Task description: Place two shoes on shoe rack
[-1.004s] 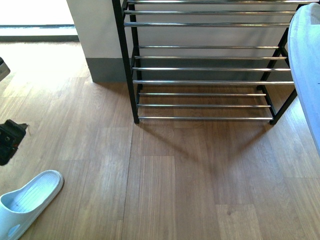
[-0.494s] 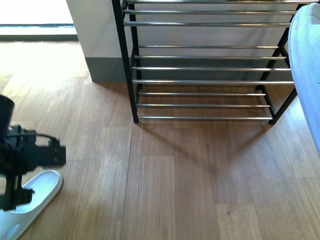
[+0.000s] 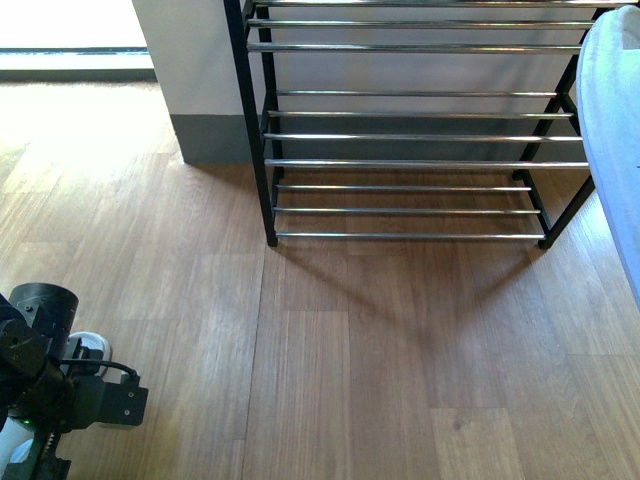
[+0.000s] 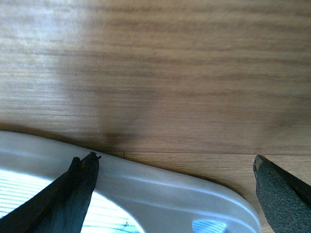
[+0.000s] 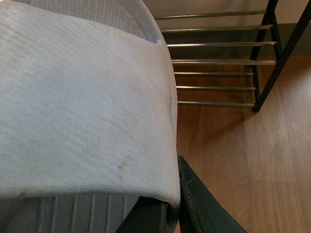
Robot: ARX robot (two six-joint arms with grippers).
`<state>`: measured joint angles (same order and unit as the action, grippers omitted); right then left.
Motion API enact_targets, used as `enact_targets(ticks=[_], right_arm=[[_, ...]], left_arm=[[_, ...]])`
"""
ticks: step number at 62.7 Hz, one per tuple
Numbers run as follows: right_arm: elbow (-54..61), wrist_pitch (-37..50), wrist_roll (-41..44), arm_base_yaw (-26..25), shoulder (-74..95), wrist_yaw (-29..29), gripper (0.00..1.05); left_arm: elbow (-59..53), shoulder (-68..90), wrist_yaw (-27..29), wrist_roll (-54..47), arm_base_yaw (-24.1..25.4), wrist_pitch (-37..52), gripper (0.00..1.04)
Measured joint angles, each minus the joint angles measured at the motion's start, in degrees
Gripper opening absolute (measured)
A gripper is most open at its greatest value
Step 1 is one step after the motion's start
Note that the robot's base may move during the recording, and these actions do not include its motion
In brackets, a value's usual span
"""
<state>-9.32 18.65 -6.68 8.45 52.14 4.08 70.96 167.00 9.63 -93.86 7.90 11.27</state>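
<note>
Slide (image 5: 82, 97), pale bluish, pebbled strap

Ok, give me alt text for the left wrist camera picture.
The left hand, open, hangs over the rim of a pale blue slide lying on a wooden floor; one dark finger is above the ribbed footbed, the other above bare floor.

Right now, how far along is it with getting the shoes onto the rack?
Nothing is placed yet: the shoe rack shows bare bars. In hand: the right claw is clamped on one pale blue slide, held up near the rack. The left claw hangs open over the second slide on the floor. Remaining: grab it, set both on the rack.
</note>
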Motion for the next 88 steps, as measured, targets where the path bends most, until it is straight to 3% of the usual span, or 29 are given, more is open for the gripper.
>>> enact_targets(ticks=[7, 14, 26, 44, 74, 88], right_arm=[[0.0, 0.0, 0.0, 0.0, -0.02, 0.0, 0.02], [0.0, 0.0, 0.0, 0.0, -0.02, 0.0, 0.02], [0.0, 0.0, 0.0, 0.0, -0.02, 0.0, 0.02], [0.0, 0.0, 0.0, 0.0, 0.0, 0.0, 0.02], [0.0, 0.0, 0.0, 0.0, 0.0, -0.02, 0.02], [0.0, 0.0, 0.0, 0.0, 0.0, 0.0, 0.02]], left_arm=[[1.27, 0.68, 0.74, -1.31, 1.25, 1.11, 0.95], [1.44, 0.17, -2.67, -0.04, 0.61, 4.13, 0.95], [-1.18, -5.62, -4.46, 2.36, -1.27, 0.7, 0.95], [-4.81, -8.52, 2.36, 2.16, 2.64, 0.46, 0.95], [-2.64, -2.93, 6.34, 3.69, 4.72, -2.05, 0.95], [-2.51, -2.29, 8.22, 4.94, 5.07, -2.97, 0.64]])
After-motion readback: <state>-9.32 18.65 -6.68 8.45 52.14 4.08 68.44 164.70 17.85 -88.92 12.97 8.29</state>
